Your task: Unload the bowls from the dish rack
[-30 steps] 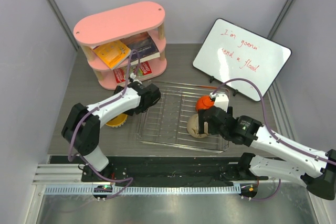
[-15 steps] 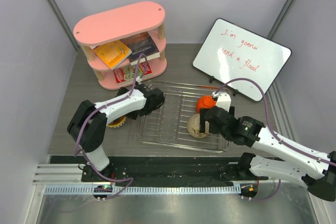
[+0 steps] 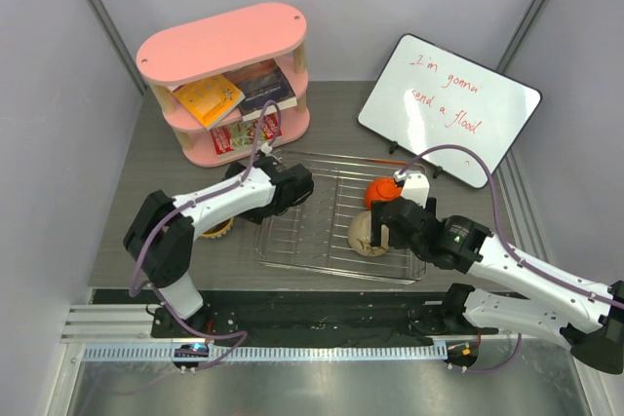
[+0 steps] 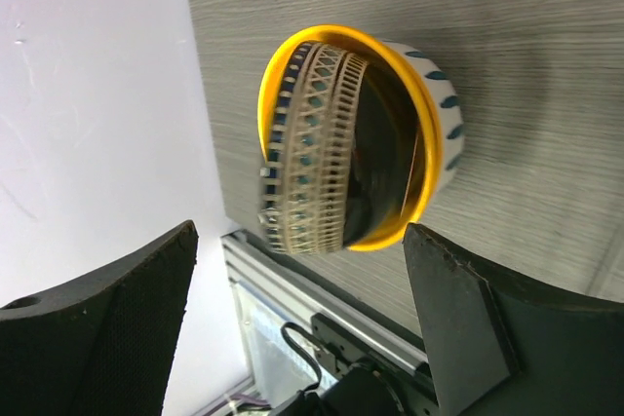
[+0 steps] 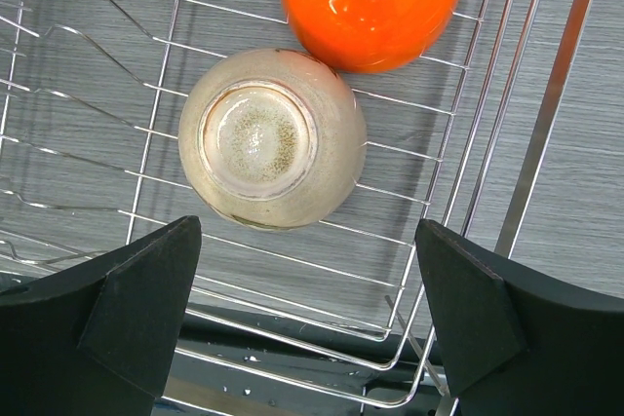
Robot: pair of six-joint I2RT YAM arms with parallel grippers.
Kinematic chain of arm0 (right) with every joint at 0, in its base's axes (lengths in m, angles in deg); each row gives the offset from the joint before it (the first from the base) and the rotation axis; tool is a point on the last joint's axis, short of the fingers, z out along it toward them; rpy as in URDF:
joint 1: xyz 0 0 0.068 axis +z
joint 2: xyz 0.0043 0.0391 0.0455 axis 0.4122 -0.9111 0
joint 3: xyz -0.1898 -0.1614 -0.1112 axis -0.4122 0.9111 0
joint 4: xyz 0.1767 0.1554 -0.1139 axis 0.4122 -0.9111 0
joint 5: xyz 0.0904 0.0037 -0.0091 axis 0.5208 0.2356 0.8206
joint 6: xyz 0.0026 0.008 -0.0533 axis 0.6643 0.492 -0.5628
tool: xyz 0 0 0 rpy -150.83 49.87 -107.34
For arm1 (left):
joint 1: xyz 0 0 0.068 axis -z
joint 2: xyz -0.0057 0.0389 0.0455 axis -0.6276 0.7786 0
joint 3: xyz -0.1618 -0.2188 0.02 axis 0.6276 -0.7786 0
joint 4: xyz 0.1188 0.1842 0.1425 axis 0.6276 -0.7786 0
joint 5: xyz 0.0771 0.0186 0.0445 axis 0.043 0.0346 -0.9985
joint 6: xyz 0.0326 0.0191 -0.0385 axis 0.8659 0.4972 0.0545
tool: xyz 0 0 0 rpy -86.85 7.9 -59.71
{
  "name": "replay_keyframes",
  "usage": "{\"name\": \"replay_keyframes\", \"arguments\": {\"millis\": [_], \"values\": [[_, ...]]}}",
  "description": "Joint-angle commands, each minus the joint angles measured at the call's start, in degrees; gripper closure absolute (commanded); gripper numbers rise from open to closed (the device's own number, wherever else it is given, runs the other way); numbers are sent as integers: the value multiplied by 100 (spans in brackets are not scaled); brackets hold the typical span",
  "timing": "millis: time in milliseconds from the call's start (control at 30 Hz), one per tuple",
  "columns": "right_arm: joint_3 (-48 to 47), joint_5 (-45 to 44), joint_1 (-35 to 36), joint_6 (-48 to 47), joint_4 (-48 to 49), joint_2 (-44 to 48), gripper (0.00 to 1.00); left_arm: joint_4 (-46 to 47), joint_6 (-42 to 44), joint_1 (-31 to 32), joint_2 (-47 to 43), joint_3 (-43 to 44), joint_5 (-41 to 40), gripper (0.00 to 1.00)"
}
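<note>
The silver wire dish rack lies mid-table. In its right part an orange-red bowl and a cream bowl rest upside down; both also show in the right wrist view, the cream bowl and the orange-red bowl. My right gripper hovers over the cream bowl, open and empty. A yellow bowl stands on the table left of the rack, with a patterned bowl nested inside it. My left gripper is open and empty over the yellow bowl.
A pink oval shelf with books stands at the back left. A whiteboard leans at the back right. A black rail runs along the table's near edge, close to the rack's front rim.
My left gripper has moved slightly right, over the yellow bowl. The right arm and the bowls in the rack have hardly moved.
</note>
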Motion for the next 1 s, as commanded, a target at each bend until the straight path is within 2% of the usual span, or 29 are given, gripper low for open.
{"name": "replay_keyframes", "arguments": {"millis": [0,167,400,600,967], "values": [[-25,-79,-16,93,44,-6,3,-188,43,141,-577,357,309,14],[-17,-70,-16,119,61,-41,3,-294,-36,150,-885,366,301,14],[1,-35,-16,111,70,-15,3,83,-71,63,-1298,156,405,11],[1,-26,-16,119,44,38,3,540,174,-253,-1404,-152,519,11],[1,-43,-16,84,44,-33,3,796,377,-658,-1369,-521,757,11]]}}
